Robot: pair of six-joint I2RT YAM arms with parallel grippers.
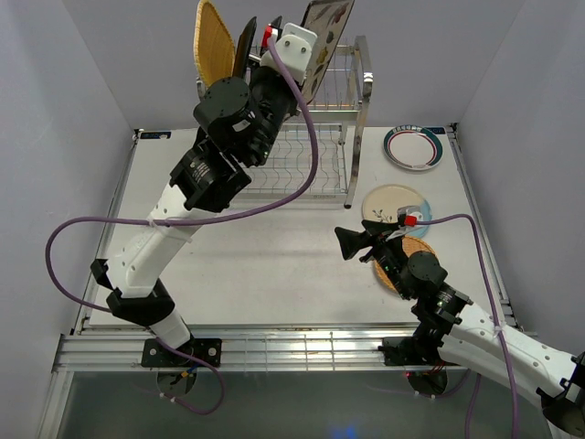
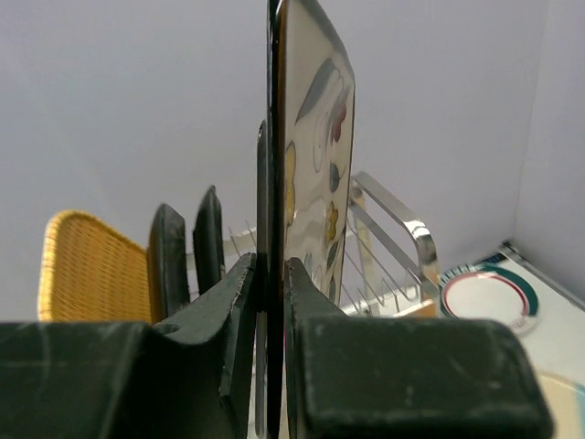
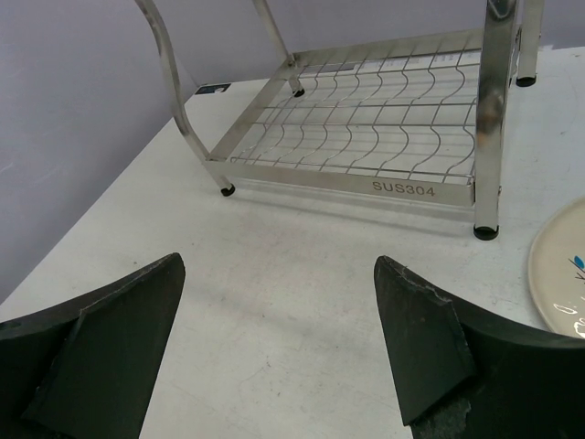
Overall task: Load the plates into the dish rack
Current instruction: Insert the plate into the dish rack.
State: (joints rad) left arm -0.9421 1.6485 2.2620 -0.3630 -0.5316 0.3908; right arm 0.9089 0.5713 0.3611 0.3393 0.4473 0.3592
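Much of the dish rack (image 1: 340, 137) is hidden from overhead, where the left arm covers the left part of its upper tier. The left tool (image 2: 271, 274) is clamped on the lower edge of the cream floral square plate (image 2: 315, 155), held upright and edge-on over the rack's top tier. The plate's bottom edge is lost between the black fingers, so I cannot tell whether it sits in a slot. A thin dark strip runs along its left side; whether that is its back or another plate is unclear.

The left wrist view shows the two black plates (image 2: 169, 261) standing on edge in the rack, just beside a woven orange-tan plate (image 2: 87, 270). The tool's body cuts off their lower halves, and no pattern on the black ones can be made out.

The right tool (image 3: 279, 265) hangs low over the white desk (image 3: 302, 238), its fingers wide apart and holding nothing. Its camera shows the rack's lower tier: shiny wavy wire, a flat stamped front bar and small dark feet. A round cream plate (image 3: 562, 274) is cut off at the right edge of that view.

Overhead it lies flat on the desk, with the teal-rimmed white plate (image 1: 414, 146) beyond it. A second woven plate (image 1: 407, 265) is partly hidden under the right arm.
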